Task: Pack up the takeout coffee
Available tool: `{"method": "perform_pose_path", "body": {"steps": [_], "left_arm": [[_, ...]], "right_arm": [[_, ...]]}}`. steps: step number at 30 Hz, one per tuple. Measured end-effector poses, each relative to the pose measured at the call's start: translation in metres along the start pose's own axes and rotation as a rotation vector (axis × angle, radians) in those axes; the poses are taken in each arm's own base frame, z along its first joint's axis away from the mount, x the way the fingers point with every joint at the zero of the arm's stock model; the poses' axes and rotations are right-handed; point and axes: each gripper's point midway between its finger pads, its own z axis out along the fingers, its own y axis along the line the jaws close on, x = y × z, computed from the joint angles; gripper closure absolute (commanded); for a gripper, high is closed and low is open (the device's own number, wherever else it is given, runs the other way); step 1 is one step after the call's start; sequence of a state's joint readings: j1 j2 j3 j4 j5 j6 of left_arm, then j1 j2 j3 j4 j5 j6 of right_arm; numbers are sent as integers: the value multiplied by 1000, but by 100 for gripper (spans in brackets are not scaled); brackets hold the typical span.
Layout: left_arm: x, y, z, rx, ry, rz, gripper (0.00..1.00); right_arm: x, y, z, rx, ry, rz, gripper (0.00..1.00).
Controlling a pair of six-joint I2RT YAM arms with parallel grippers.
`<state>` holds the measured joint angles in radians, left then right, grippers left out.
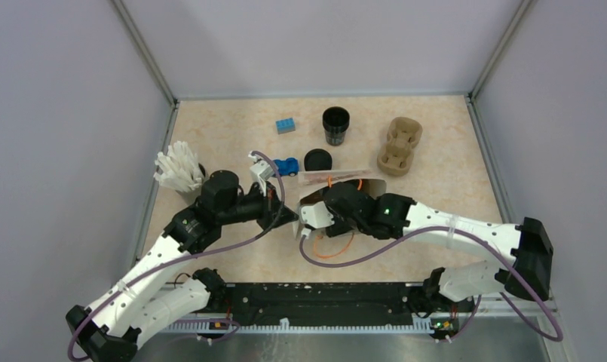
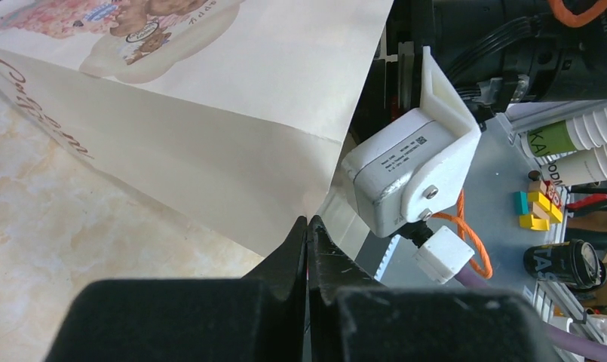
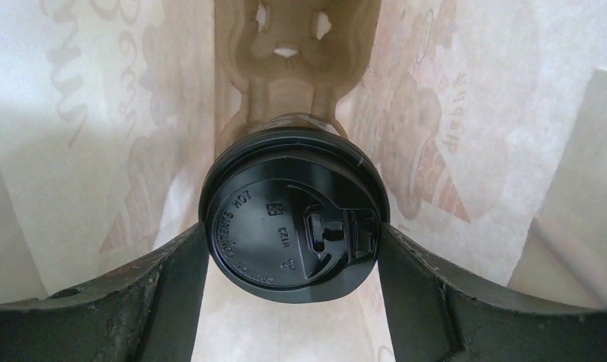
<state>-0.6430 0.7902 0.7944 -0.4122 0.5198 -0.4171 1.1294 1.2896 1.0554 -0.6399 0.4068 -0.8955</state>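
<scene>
In the right wrist view a black takeout coffee cup point(image 3: 285, 219) with its lid on sits between my right gripper's point(image 3: 293, 235) fingers, which press on both sides of the lid. They are inside a printed paper bag point(image 3: 96, 151) standing upright, in front of a brown pulp carrier point(image 3: 285, 68) deeper in. My left gripper point(image 2: 308, 222) is shut on the edge of the paper bag point(image 2: 209, 151) at its mouth. From above, the bag point(image 1: 338, 181) hides the right fingers. A second black cup point(image 1: 335, 124) stands open at the back, with a black lid point(image 1: 317, 160) lying near it.
Another pulp carrier point(image 1: 400, 145) lies at the back right. A blue brick point(image 1: 286, 125) and a blue toy car point(image 1: 287, 166) sit near the bag. A cup of white utensils point(image 1: 179, 170) stands by the left wall. An orange cable point(image 1: 334, 249) loops under the right wrist.
</scene>
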Motion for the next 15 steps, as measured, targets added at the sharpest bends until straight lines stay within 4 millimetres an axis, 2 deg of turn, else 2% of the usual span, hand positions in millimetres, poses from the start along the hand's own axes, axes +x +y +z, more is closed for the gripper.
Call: {"method": "perform_pose_path", "body": {"steps": [8, 15], "left_arm": [[-2, -4, -4, 8, -17, 11, 100], [-1, -5, -6, 12, -15, 11, 100]], "right_arm": [[9, -1, -5, 11, 27, -14, 39], [25, 5, -2, 14, 50, -11, 39]]}}
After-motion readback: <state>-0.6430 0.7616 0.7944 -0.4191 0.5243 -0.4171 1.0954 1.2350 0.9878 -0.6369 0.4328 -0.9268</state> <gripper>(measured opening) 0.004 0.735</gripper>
